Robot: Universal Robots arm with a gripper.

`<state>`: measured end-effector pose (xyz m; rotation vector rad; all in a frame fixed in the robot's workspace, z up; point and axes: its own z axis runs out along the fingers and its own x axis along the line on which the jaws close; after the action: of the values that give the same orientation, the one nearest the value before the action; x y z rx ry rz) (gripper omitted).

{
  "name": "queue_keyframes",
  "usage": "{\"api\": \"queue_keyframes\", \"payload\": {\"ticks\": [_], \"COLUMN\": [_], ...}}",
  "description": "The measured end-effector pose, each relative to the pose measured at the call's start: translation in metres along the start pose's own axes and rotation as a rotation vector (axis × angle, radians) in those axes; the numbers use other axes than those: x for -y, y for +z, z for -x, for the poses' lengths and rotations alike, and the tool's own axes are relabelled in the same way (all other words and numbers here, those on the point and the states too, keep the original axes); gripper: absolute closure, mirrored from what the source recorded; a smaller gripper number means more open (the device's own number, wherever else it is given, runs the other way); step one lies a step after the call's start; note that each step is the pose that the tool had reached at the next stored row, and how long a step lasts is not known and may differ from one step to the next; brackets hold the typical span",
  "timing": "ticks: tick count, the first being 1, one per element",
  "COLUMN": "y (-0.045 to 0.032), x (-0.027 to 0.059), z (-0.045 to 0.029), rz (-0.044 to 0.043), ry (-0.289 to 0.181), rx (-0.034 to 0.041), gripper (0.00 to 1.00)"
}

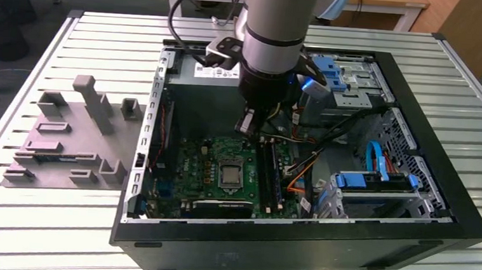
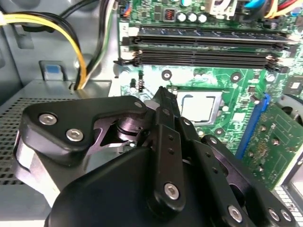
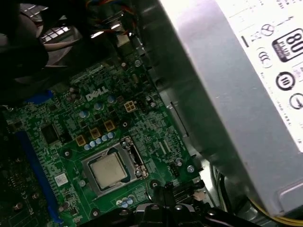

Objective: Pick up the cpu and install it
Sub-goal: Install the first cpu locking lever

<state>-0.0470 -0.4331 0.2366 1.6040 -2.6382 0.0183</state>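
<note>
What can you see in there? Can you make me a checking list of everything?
Surface: slatted metal table carrying an open PC case.
Job's things: cpu lies flat in the socket on the green motherboard; nothing grips it.
Clutter: grey fixture block beside the case, on the exterior view's left.
Gripper: gripper hangs above the motherboard, near the socket, apart from the cpu.
Cables: yellow and black wires by the power supply; orange and blue cables inside the case.
Surroundings: wooden desk behind the table.

Silvery square cpu [image 3: 108, 170] flat in socket [image 3: 127, 156]
</note>
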Motion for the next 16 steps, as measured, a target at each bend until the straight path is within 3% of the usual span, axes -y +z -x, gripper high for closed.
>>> {"api": "queue_keyframes", "payload": {"ticks": [5, 14, 16], "y": [0.0002, 0.0003, 0.0004], "x": [0.0016, 0.0017, 0.0013], "z": [-0.0054, -0.006, -0.0063], "rz": [-0.0005, -0.0006, -0.0015], "ry": [-0.009, -0.01, -0.028], "rx": [-0.0004, -0.0003, -0.0007], "gripper": [0.89, 0.89, 0.89]}}
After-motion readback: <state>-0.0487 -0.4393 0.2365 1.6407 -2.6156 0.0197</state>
